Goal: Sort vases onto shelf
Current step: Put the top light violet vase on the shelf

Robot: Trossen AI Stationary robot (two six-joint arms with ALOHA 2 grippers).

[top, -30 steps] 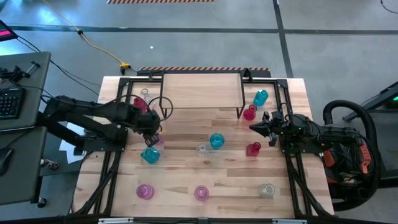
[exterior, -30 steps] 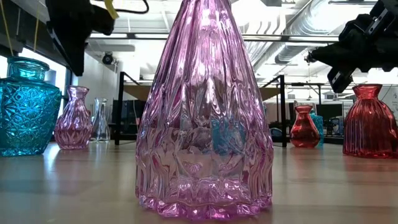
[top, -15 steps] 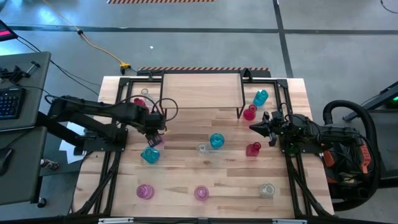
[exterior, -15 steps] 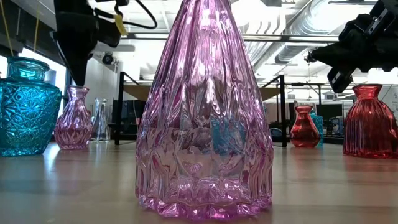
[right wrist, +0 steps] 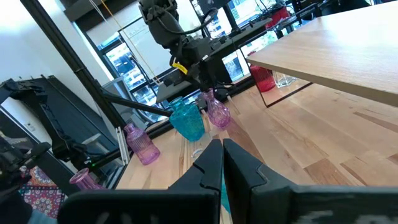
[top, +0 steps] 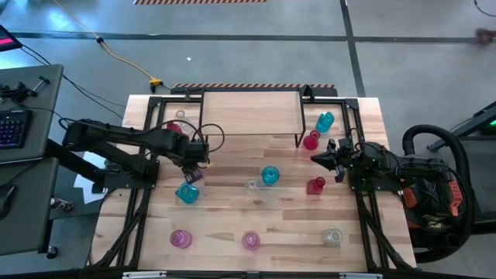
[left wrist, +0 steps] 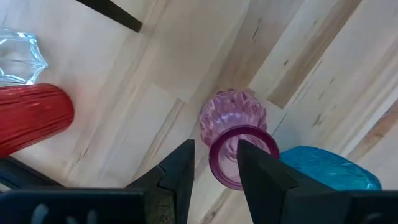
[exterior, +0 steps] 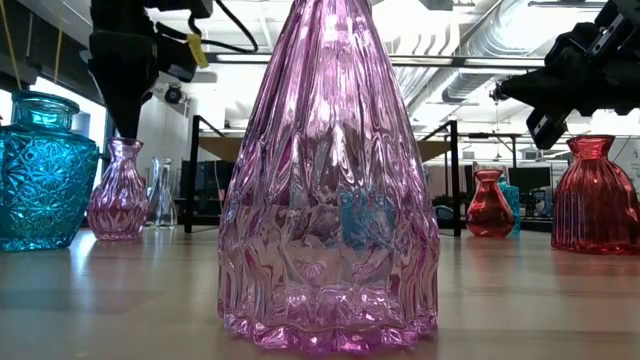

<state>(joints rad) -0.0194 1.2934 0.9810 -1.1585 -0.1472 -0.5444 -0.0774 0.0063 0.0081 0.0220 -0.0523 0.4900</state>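
Your left gripper (left wrist: 214, 163) has come down a little over the last second and now hangs directly above the small pink vase (left wrist: 234, 127), fingers pointing down. The fingers stand apart, one outside the vase's rim and the other over its mouth, not yet touching the glass. That placement looks deliberate: the neck is the narrowest part, so a top-down pinch there should hold better than one on the ribbed belly.

The pink vase stands upright on the tabletop with the teal one just beside it, close enough that a finger could nudge it on the way down. A red vase (left wrist: 31, 118) and a clear one (left wrist: 18, 56) sit farther off, beside the left end of the shelf (top: 252, 114).

The shelf top carries no vases that you can see, so the sorting has barely started.

Your right gripper (top: 326, 157) waits near the right end of the shelf, fingers nearly together, holding nothing.
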